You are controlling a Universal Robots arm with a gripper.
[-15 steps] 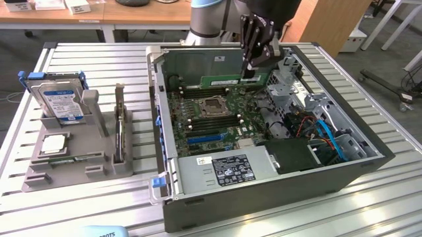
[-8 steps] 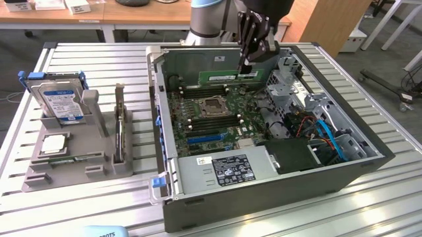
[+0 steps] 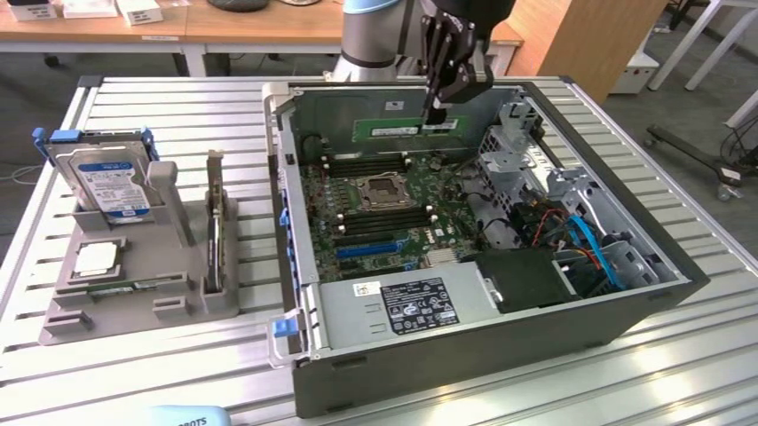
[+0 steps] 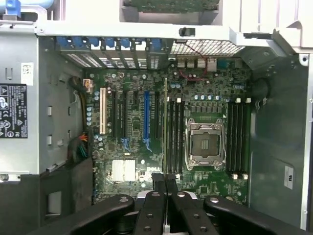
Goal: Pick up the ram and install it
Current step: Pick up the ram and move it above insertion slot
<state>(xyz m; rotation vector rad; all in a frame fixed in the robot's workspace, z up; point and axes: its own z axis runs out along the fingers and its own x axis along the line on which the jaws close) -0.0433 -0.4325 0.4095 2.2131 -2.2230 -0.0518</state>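
Note:
My gripper (image 3: 436,114) hangs over the open computer case (image 3: 474,355), above the far part of the motherboard (image 3: 355,231). It is shut on the ram (image 3: 397,130), a thin green stick held level, apart from the board below. In the wrist view the ram (image 4: 165,127) shows edge-on as a narrow line running out from between my fingertips (image 4: 165,182). That line lies beside the dark memory slots (image 4: 174,137) next to the empty processor socket (image 4: 204,143). More slots (image 4: 238,137) sit on the socket's other side.
On the exterior view's left a grey tray (image 3: 119,311) holds a hard drive (image 3: 113,182), a silver processor (image 3: 98,257) and an upright card (image 3: 213,231). Inside the case are the power supply (image 3: 403,302), a metal drive cage (image 3: 521,160) and blue cables (image 3: 592,248).

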